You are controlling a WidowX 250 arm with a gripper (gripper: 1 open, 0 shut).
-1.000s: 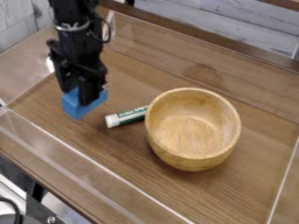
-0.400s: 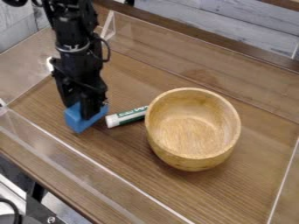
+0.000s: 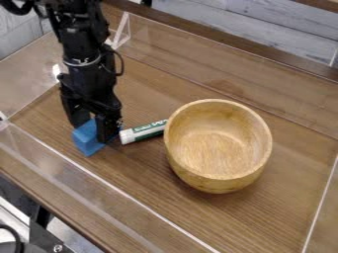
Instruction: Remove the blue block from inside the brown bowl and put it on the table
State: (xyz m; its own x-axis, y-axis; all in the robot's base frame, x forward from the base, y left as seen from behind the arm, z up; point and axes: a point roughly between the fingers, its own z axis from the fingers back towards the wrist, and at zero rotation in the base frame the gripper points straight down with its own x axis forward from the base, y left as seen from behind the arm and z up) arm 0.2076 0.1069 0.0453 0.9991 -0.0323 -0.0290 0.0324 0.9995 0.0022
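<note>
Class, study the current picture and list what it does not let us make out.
- Inner faces of the tool's fingers: dark and blurred in the camera view.
- Far side of the blue block: hidden by the block itself.
- Wording on the white tube: too small.
- Underside of the brown bowl: hidden by the bowl itself.
- Upper arm: cut off by the top edge.

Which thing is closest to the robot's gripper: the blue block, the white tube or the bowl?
The blue block, right under the gripper; the white tube and bowl are farther off.
</note>
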